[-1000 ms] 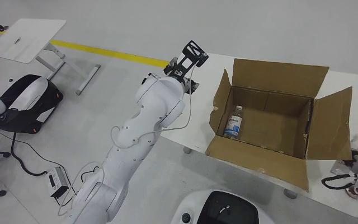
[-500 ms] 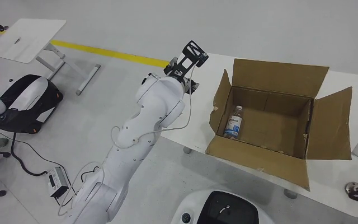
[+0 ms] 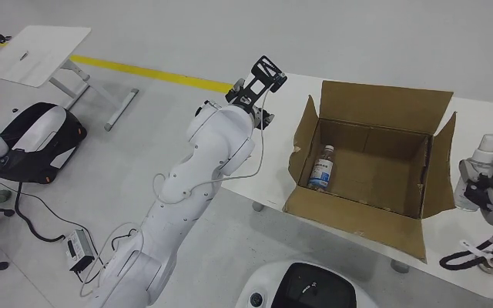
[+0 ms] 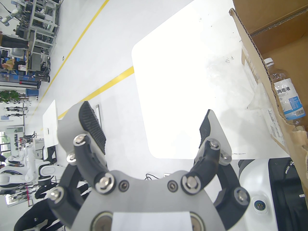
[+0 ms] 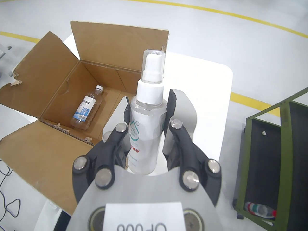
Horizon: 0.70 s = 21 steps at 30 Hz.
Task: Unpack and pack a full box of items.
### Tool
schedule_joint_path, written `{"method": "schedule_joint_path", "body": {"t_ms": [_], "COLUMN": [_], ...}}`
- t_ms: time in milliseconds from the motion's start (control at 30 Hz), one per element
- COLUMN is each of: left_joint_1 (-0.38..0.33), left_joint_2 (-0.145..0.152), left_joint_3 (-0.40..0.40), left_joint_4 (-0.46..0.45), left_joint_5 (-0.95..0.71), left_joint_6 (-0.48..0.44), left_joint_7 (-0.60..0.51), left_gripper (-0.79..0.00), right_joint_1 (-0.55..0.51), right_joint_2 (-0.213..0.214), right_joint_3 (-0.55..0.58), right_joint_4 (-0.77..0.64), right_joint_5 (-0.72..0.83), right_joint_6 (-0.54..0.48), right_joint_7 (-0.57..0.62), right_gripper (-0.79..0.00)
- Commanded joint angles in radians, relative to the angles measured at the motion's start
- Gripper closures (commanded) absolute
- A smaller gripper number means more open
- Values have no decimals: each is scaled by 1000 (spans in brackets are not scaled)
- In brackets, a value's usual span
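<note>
I see right gripper clamped on clear spray bottle with white pump top, just outside open brown cardboard box. Clear plastic water bottle (blue and white label) lies on its side inside box. Left gripper hangs over white table, jaws wide apart.

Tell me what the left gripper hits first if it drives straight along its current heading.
Most likely the bare table, straight ahead of the open left gripper; the cardboard box sits off that line. Depth is unclear.
</note>
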Motion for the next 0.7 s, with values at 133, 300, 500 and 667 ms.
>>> {"method": "schedule_joint_path", "body": {"t_ms": [133,300,500,667], "left_joint_1": [0,0,0,0], "left_joint_2": [0,0,0,0], "left_joint_3": [0,0,0,0], "left_joint_4": [0,0,0,0], "left_joint_5": [0,0,0,0], "left_joint_6": [0,0,0,0], "left_joint_7": [0,0,0,0], "left_gripper": [-785,-785,-785,-785], "right_joint_1": [0,8,99,161], "right_joint_2": [0,-5,-14,-26], "right_joint_3": [0,-1,-82,-213], "right_joint_4": [0,0,0,0], "right_joint_5": [0,26,49,4], "right_joint_6": [0,-42,-79,-74], "right_joint_7": [0,-94,-140,-141], "right_gripper": [0,0,0,0]}}
